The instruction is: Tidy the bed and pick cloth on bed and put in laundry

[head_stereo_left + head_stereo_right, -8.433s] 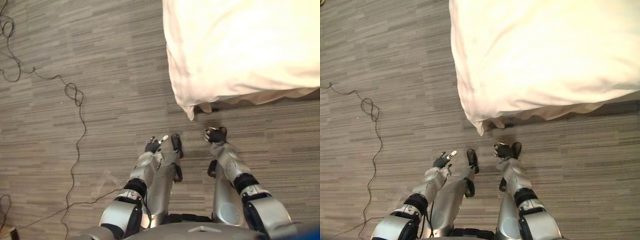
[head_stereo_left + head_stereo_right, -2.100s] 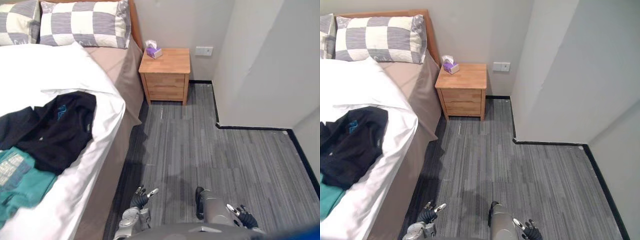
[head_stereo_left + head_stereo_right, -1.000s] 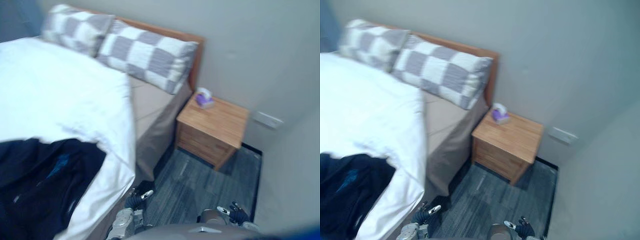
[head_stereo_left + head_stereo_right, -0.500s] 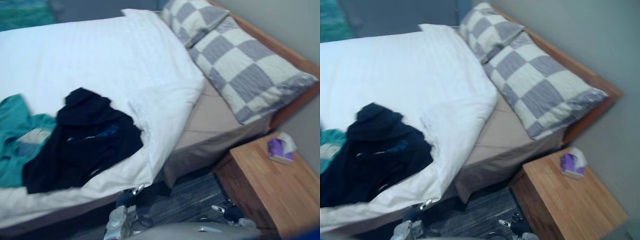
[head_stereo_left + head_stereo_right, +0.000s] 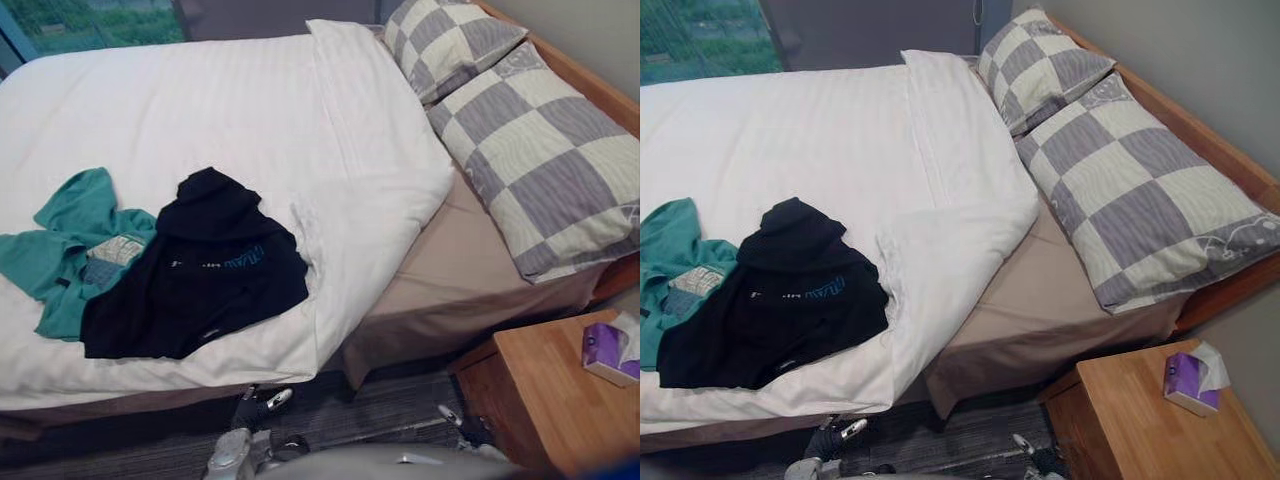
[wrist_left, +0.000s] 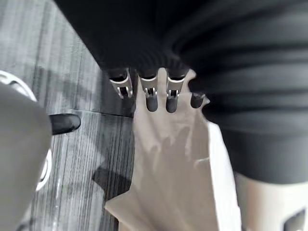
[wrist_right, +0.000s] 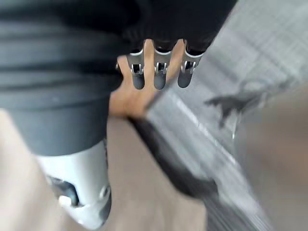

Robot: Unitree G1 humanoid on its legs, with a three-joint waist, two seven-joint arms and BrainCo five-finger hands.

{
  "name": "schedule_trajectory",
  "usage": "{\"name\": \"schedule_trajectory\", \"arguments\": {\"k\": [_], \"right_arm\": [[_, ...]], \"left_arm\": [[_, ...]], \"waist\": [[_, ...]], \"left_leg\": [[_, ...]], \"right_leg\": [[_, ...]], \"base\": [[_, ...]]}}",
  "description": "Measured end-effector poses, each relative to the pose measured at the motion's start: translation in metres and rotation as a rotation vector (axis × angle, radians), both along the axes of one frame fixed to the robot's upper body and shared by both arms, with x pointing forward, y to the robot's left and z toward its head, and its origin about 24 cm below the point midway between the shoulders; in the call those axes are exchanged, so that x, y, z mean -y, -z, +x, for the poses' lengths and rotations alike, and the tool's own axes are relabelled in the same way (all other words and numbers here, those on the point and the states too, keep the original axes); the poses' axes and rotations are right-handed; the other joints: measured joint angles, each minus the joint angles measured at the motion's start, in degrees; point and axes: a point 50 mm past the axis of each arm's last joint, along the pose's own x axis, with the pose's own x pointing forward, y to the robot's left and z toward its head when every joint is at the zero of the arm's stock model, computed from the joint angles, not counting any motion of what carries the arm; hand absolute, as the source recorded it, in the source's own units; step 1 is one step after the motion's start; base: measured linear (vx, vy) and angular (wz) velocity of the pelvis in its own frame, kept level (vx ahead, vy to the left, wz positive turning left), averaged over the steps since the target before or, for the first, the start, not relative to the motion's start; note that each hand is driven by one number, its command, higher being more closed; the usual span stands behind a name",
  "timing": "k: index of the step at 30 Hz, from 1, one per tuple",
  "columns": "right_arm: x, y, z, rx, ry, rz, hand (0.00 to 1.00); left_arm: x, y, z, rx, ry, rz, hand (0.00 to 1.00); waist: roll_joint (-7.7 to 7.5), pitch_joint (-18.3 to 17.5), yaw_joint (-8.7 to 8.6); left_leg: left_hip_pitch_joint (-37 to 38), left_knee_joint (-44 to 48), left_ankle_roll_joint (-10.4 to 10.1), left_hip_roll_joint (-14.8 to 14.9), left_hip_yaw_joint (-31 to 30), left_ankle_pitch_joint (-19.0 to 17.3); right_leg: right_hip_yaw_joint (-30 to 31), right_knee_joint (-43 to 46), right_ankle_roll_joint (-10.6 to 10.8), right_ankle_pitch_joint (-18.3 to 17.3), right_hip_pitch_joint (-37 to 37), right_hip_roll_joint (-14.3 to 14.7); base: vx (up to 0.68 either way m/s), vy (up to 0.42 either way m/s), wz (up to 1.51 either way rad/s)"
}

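Observation:
A black hoodie (image 5: 195, 270) lies crumpled on the white duvet (image 5: 230, 110) near the bed's front edge. A teal garment (image 5: 65, 250) lies beside it, partly under its left side. My left hand (image 5: 258, 404) hangs low in front of the bed's edge, below the hoodie, with its fingers (image 6: 151, 94) straight and nothing in it. My right hand (image 5: 462, 424) hangs low beside the nightstand, open too, its fingers (image 7: 159, 72) straight and empty. Both hands are well clear of the clothes.
Two grey-and-white checked pillows (image 5: 545, 170) (image 5: 445, 40) lie against the wooden headboard (image 5: 590, 80) at the right. A wooden nightstand (image 5: 545, 400) with a purple tissue box (image 5: 610, 350) stands at the lower right. A narrow strip of grey floor (image 5: 390, 410) runs along the bed.
The camera has swung towards the bed, so the picture has shifted and now takes in more of the duvet. The clothes lie as before. Both hands still hang low and open.

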Motion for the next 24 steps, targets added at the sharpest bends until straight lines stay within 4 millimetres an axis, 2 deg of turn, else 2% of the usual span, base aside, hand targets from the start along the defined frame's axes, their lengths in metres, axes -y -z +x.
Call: {"name": "schedule_trajectory", "arguments": {"k": [2, 3, 7, 9, 11, 13, 14, 16, 17, 18, 19, 20, 24], "right_arm": [[0.022, -0.005, -0.009, -0.014, 0.216, -0.08, 0.0], [0.028, -0.007, -0.011, -0.013, 0.256, -0.105, 0.0], [0.081, -0.03, -0.021, 0.045, 0.466, -0.293, 0.0], [0.126, -0.059, -0.015, 0.161, 0.534, -0.444, 0.0], [0.152, -0.083, -0.008, 0.245, 0.539, -0.55, 0.0], [0.182, -0.132, 0.015, 0.431, 0.476, -0.723, 0.0], [0.186, -0.145, 0.024, 0.485, 0.446, -0.763, 0.0], [0.189, -0.19, 0.055, 0.652, 0.305, -0.885, 0.0], [0.182, -0.211, 0.074, 0.734, 0.208, -0.94, 0.0], [0.169, -0.229, 0.095, 0.822, 0.125, -0.969, 0.0], [0.161, -0.236, 0.105, 0.86, 0.08, -0.976, 0.0], [0.146, -0.247, 0.124, 0.922, -0.011, -0.976, 0.0], [0.114, -0.249, 0.15, 0.929, -0.247, -0.933, 0.0]], "left_arm": [[-0.004, 0.002, -0.006, -0.044, -0.057, -0.01, 0.0], [-0.006, 0.003, -0.008, -0.057, -0.081, -0.012, 0.0], [-0.023, 0.007, -0.026, -0.153, -0.215, -0.008, 0.0], [-0.03, 0.009, -0.043, -0.208, -0.31, -0.017, 0.0], [-0.034, 0.009, -0.052, -0.231, -0.356, -0.014, 0.0], [-0.038, 0.009, -0.064, -0.261, -0.408, -0.009, 0.0], [-0.039, 0.01, -0.067, -0.266, -0.423, -0.007, 0.0], [-0.039, 0.01, -0.076, -0.286, -0.434, 0.001, 0.0], [-0.04, 0.01, -0.08, -0.292, -0.435, 0.006, 0.0], [-0.042, 0.009, -0.084, -0.301, -0.432, 0.014, 0.0], [-0.043, 0.009, -0.086, -0.307, -0.425, 0.021, 0.0], [-0.039, 0.01, -0.089, -0.323, -0.4, 0.018, 0.0], [-0.026, 0.013, -0.095, -0.355, -0.322, 0.007, 0.0]], "waist": [[0.06, -0.2, 0.02], [0.07, -0.2, 0.02], [0.15, -0.3, -0.17], [0.48, -0.5, -0.2], [0.81, -0.7, -0.23], [1.57, -1.2, -0.64], [1.76, -1.3, -0.81], [2.08, -2.0, -1.26], [1.9, -2.2, -1.4], [0.82, -2.3, -1.43], [0.08, -2.5, -1.51], [-0.19, -2.1, -1.99], [1.07, -2.7, -1.74]], "left_leg": [[0.0, -0.1, -0.3, 0.4, 1.0, 0.2], [0.0, -0.1, -0.4, 0.7, 1.4, 0.3], [-0.2, -0.4, -0.5, 1.9, 2.2, 1.7], [-1.2, -0.4, -0.4, 1.9, 2.8, 1.9], [-2.1, -0.4, 0.0, 1.8, 2.7, 2.2], [-3.1, -0.5, 0.1, 1.7, 1.9, 2.4], [-3.3, -0.5, 0.2, 1.7, 1.6, 2.4], [-4.3, -0.5, 0.4, 1.5, 1.3, 2.4], [-5.0, -0.5, 0.7, 0.9, 1.1, 2.5], [-5.6, -0.5, 1.0, -0.4, 0.9, 2.7], [-6.2, -0.5, 1.3, -1.4, 0.9, 2.9], [-6.6, -0.6, 1.8, -2.4, 0.1, 3.4], [-7.3, -0.5, 2.4, -2.9, -2.1, 4.3]], "right_leg": [[0.6, 0.0, -0.5, 0.6, -0.1, 0.5], [1.0, -0.1, -0.6, 1.0, -0.2, 0.7], [1.7, -0.5, -0.6, 3.8, -0.4, 1.9], [1.6, -0.5, -0.5, 3.8, -1.4, 1.8], [1.5, -0.5, -0.5, 3.8, -2.1, 1.8], [1.0, -1.1, -0.5, 3.8, -2.3, 1.8], [0.8, -1.2, -0.5, 3.8, -2.3, 1.8], [-0.3, -2.2, -0.9, 3.5, -2.5, 1.7], [-0.3, -2.9, -1.0, 2.5, -2.7, 1.2], [-0.2, -3.8, -0.9, 0.3, -3.3, 0.0], [-0.1, -4.4, -0.9, -1.2, -3.3, -0.8], [-0.5, -5.3, -1.2, -3.2, -3.1, -1.6], [-2.1, -5.0, -0.5, -3.7, -3.1, -1.8]], "base": [[0.03, -0.067, -0.17], [0.01, -0.082, -0.23], [-0.02, -0.07, -0.08], [-0.03, -0.05, 0.0], [-0.04, -0.056, 0.06], [-0.09, -0.066, 0.2], [-0.09, -0.054, 0.21], [-0.13, -0.045, 0.12], [-0.16, -0.035, 0.02], [-0.15, -0.028, -0.03], [-0.16, -0.051, 0.09], [-0.14, -0.05, 0.24], [-0.11, -0.001, 0.26]]}}
